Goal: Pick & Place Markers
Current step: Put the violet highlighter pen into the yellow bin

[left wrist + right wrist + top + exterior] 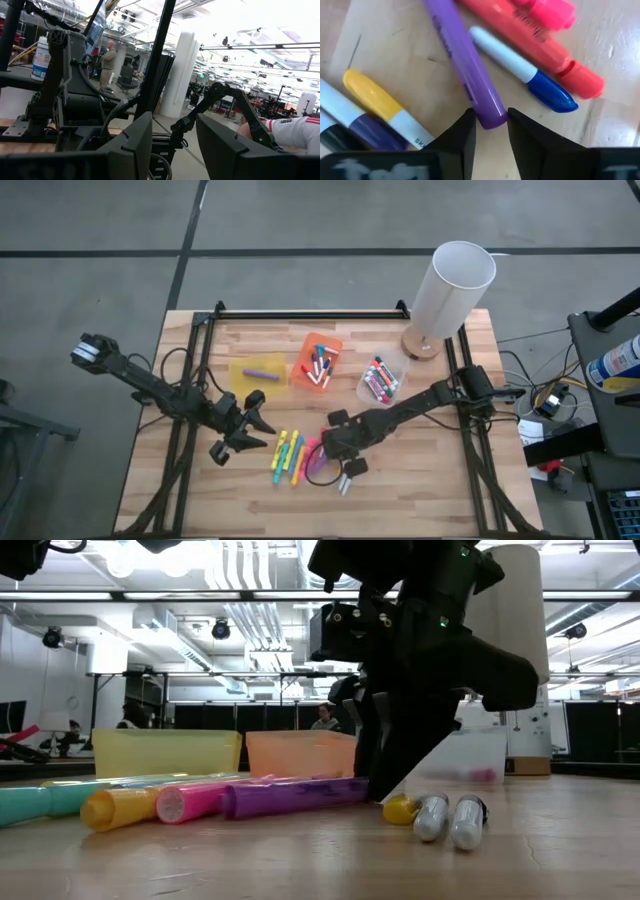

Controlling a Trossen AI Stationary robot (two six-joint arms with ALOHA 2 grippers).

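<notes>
While pressed with both dark fingers against the two sides of the purple marker at its rounded end, pictured low over the wooden table: the right gripper, mid-pick, with the marker lying flat on the boards and not yet lifted. Just beside that grip, a blue-capped white marker, a red one and a pink one; on the other side, a yellow-capped marker and a dark one. Farther out, in the view from above, a loose cluster of yellow, green and pink markers near the table's front edge, waiting to be moved. Beyond them, already stocked: the yellow bin with a single purple marker, the orange bin with a handful, the clear bin with a row of several more. Off to the left of the cluster, the left gripper, fingers spread and holding nothing, wrist camera aimed out into the room. By this reckoning, past the midpoint: more markers binned than loose, roughly a dozen left on the wood.
</notes>
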